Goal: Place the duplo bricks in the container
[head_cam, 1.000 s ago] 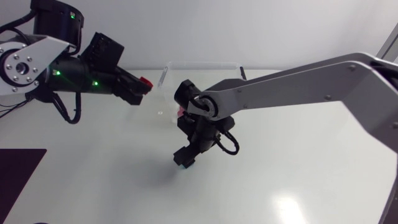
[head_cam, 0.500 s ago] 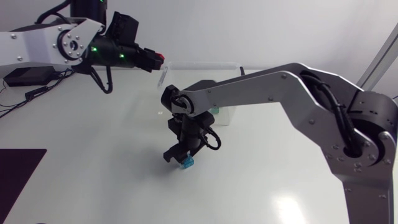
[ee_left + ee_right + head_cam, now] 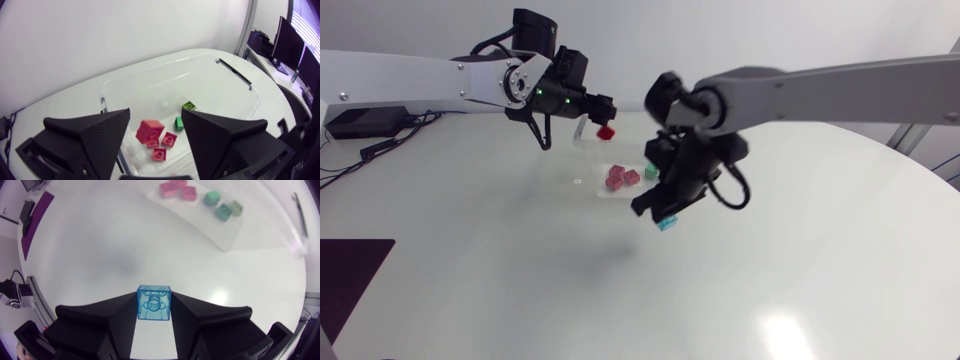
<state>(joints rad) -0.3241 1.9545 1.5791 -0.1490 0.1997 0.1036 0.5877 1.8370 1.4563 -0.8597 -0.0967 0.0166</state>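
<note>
Right wrist view: my right gripper (image 3: 154, 299) is clamped on a translucent blue duplo brick (image 3: 154, 305), with a finger pressing each side of it. The clear plastic container (image 3: 226, 232) lies ahead of the fingertips and apart from them, with pink bricks (image 3: 175, 189) and green bricks (image 3: 212, 199) already inside. I judge the blue brick must travel forward before release. My left gripper (image 3: 155, 114) hangs over that container, fingers spread wide, with a red duplo brick (image 3: 150, 131) between them touching neither.

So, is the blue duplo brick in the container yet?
Out: the right gripper holds the blue duplo brick between its jaws, clear of the container.
</note>
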